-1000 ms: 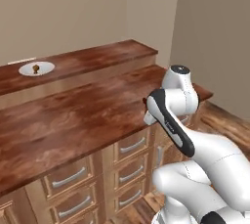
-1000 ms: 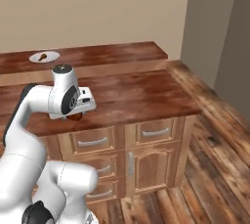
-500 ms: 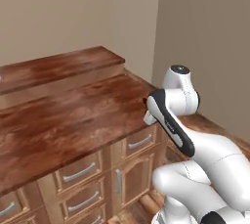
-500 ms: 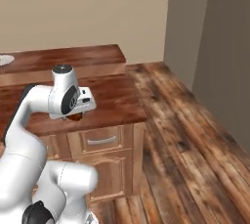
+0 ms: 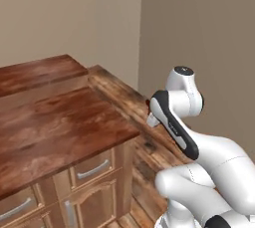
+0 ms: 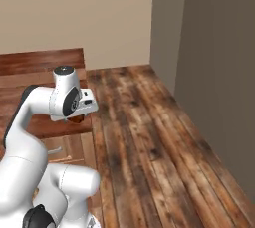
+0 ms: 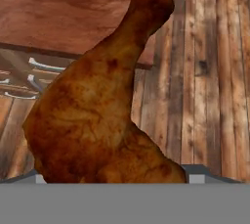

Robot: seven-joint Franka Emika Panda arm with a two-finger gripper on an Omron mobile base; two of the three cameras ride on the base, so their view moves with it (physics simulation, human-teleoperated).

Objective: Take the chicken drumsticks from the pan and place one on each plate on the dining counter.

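1. In your hand view, a chicken drumstick point(image 7: 105, 115) sits right up against the camera, its bulbous end at 6 o'clock and the thin bone end reaching up toward 12 to 1 o'clock.
2. The gripper point(image 6: 79, 117) is clamped on that drumstick with its jaws set wide around the meaty end; the finger tips themselves show at the bottom on both sides of the meat in your hand view.
3. In your right base view, a small reddish-brown bit of the drumstick point(image 6: 75, 119) shows just under the white hand, at about 9 o'clock in the picture.
4. The held drumstick hangs over the corner of a lower wood counter point(image 5: 60, 127), with the plank floor point(image 6: 149, 137) showing past it at 3 o'clock in your hand view.
5. The lower counter carries cabinet drawers point(image 5: 93, 170) with light metal handles on its front.
6. Behind it, at 10 o'clock in your left base view, you see the end of the raised dining counter point(image 5: 40, 70), a polished reddish-brown top.
7. Beige walls point(image 6: 99, 18) meet at a corner beyond the counters.
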